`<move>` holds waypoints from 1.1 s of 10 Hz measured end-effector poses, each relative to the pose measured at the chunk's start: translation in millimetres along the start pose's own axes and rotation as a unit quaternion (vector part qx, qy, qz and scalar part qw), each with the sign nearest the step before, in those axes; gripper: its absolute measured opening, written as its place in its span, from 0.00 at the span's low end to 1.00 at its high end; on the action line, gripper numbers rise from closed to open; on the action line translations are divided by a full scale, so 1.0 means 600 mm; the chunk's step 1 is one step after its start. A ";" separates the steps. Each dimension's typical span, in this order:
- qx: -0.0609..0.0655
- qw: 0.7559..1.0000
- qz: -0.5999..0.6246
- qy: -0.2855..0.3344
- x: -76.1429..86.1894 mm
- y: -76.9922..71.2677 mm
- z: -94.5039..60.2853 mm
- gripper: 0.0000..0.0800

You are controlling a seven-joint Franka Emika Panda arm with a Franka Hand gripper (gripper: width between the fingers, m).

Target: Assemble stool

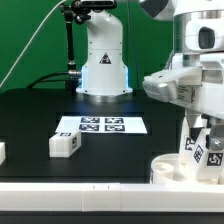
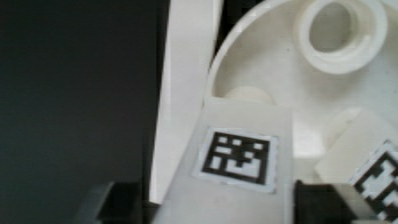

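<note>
The white round seat [image 1: 172,170] lies at the front on the exterior view's right, against the front rail. In the wrist view the seat [image 2: 285,60] shows a round hole [image 2: 338,30]. A white tagged leg [image 1: 197,150] stands upright on the seat. My gripper [image 1: 196,133] is right above it, and its dark fingers [image 2: 128,205] sit on either side of the leg [image 2: 240,160] and close on it. A second leg [image 1: 65,143] lies loose on the black table to the exterior view's left. Another white part [image 1: 2,152] is cut off at the left edge.
The marker board [image 1: 100,125] lies flat mid-table in front of the robot base [image 1: 104,70]. A long white border rail [image 1: 80,188] runs along the front edge; it also shows in the wrist view [image 2: 185,90] beside the seat.
</note>
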State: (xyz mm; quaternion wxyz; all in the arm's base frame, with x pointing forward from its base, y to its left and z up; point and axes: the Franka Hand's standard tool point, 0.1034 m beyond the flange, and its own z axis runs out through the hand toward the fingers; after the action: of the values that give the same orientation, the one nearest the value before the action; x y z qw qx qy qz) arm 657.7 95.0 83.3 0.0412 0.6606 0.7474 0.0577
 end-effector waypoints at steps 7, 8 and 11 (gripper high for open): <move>0.003 0.993 0.121 0.000 0.000 -0.002 0.000 0.45; 0.004 0.986 0.169 0.000 -0.001 -0.003 0.000 0.45; 0.009 0.934 0.358 0.011 -0.001 -0.004 0.000 0.45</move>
State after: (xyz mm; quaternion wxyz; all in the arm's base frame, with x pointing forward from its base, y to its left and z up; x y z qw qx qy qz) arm 655.4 94.3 83.0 0.0038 0.8841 0.4622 0.0696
